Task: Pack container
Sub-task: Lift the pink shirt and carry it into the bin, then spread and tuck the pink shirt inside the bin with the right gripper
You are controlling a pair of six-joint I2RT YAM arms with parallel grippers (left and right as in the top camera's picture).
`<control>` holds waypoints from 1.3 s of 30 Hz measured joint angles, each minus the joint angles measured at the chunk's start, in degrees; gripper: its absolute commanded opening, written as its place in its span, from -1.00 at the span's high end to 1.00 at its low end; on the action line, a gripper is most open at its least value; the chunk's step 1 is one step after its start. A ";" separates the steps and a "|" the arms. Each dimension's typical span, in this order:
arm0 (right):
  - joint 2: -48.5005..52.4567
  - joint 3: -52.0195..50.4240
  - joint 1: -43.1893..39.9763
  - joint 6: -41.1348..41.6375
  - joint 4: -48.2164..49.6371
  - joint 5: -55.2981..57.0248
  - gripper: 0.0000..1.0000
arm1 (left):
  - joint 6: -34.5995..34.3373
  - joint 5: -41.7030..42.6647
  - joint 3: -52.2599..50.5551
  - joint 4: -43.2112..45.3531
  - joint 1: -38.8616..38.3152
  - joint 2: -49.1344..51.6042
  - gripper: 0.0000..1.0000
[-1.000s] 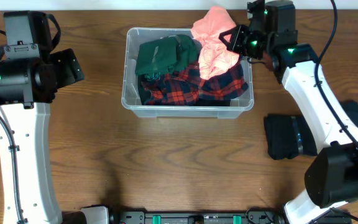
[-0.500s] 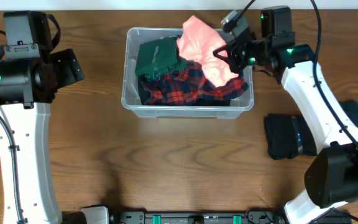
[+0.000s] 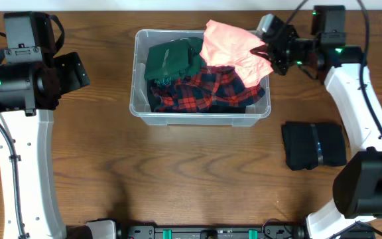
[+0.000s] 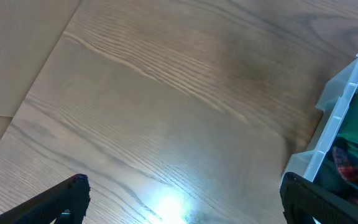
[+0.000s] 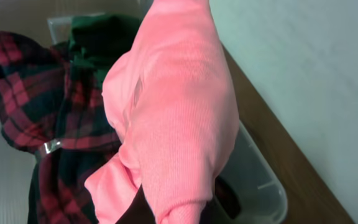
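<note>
Container [image 3: 197,119] sits square on the table [image 3: 191,179], toward the far edge and between my two arms. Its long axis runs left to right in the overhead view and its open top faces straight up. Inside I see a red-and-black plaid shirt [image 3: 204,89] spread across the near and right part. A dark green garment [image 3: 172,58] is bunched in the far left.

My right gripper [image 3: 270,53] is pinched tight on a pink cloth [image 3: 234,50]. It holds the cloth over the container's far right corner, and the fabric spreads across the rim there. From the right wrist view the pink cloth fills the middle of the frame, with the plaid and green below it.

My left gripper [image 4: 184,183] has its fingers spread wide and holds nothing. It hangs over bare table just to the left of the container, whose clear corner shows in that wrist view.

A folded black bundle [image 3: 314,145] lies on the table to the right, apart from the container.
</note>
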 measured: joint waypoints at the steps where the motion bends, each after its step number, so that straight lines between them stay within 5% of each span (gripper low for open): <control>1: 0.00 0.00 -0.42 -0.24 -0.02 -0.72 0.98 | 0.00 0.02 0.00 0.00 0.00 0.00 -0.96; 22: 1.49 0.00 3.72 -1.49 -0.72 -3.21 0.98 | 0.00 0.00 0.00 0.02 0.00 0.00 -0.96; 24: 3.10 0.00 3.72 -1.42 0.07 -3.21 0.00 | 0.00 0.02 0.00 0.02 0.00 0.00 -0.96; 25: 4.00 0.00 3.72 -1.49 0.63 -3.19 -0.99 | 0.00 0.00 0.00 0.02 0.00 0.00 -0.96; 39: 8.13 0.11 3.54 8.79 11.47 1.75 -0.98 | 0.00 0.02 0.02 0.00 0.00 0.00 -0.96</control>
